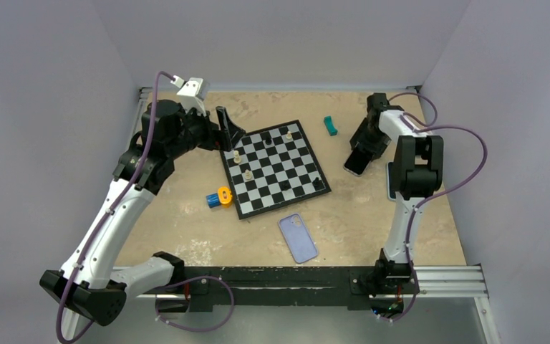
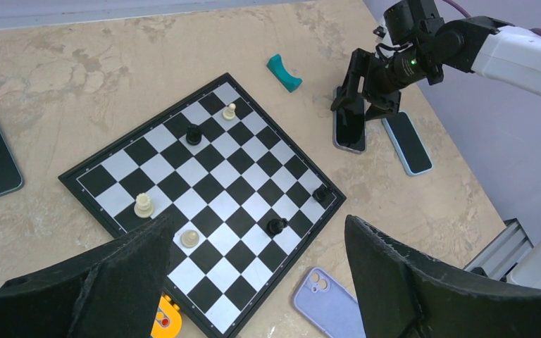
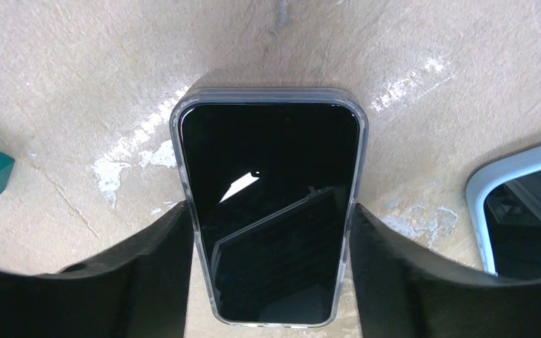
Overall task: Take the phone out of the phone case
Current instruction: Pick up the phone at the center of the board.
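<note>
- phone [image 3: 271, 204] in a clear case [image 3: 271, 96] lies screen up on the table [image 1: 186, 229], right side, just beside a blue-cased phone [image 2: 407, 143].
- right gripper [image 3: 271, 211]: jaws press the case's two long sides, holding it.
- left gripper [image 2: 257, 232] hangs over the chessboard [image 2: 204, 190], jaws wide, holding nothing.
- lilac case [image 2: 327, 303] lies near the chessboard's near corner.

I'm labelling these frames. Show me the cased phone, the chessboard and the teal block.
cased phone [image 3: 271, 211], right wrist view, middle of screen.
chessboard [image 1: 276, 169], top external view, bare middle square.
teal block [image 2: 284, 72], left wrist view, top face.
</note>
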